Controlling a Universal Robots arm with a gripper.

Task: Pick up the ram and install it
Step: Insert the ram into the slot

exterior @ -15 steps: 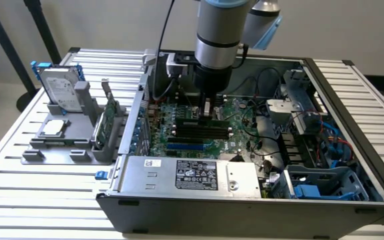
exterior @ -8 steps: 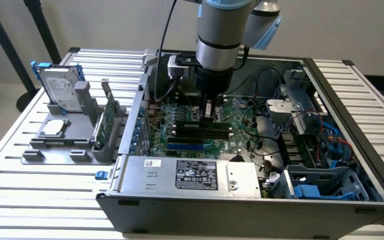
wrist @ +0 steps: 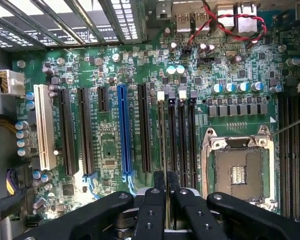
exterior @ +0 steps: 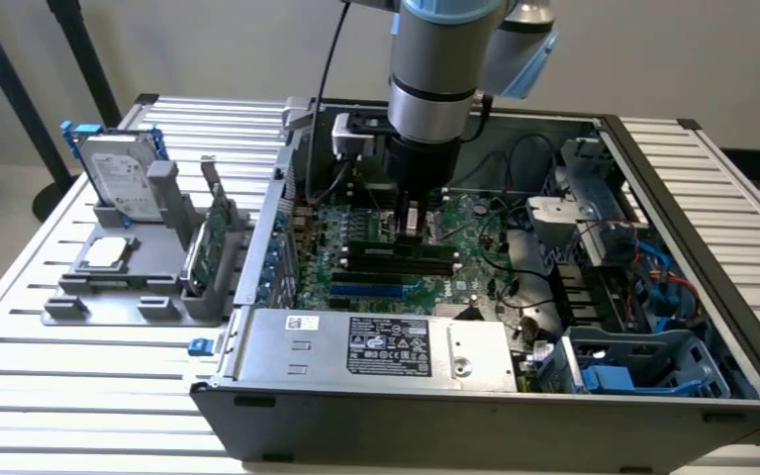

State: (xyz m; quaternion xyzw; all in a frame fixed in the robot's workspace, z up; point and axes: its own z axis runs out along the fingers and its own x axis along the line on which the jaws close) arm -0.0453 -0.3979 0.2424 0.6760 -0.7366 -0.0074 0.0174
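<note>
Over the motherboard, the gripper is clamping the ram edge-on above two white-latched slots; exterior view is adding one hard drive and one expansion card standing outside the case.

slatted metal table | on it: open computer case; grey parts holder
</note>
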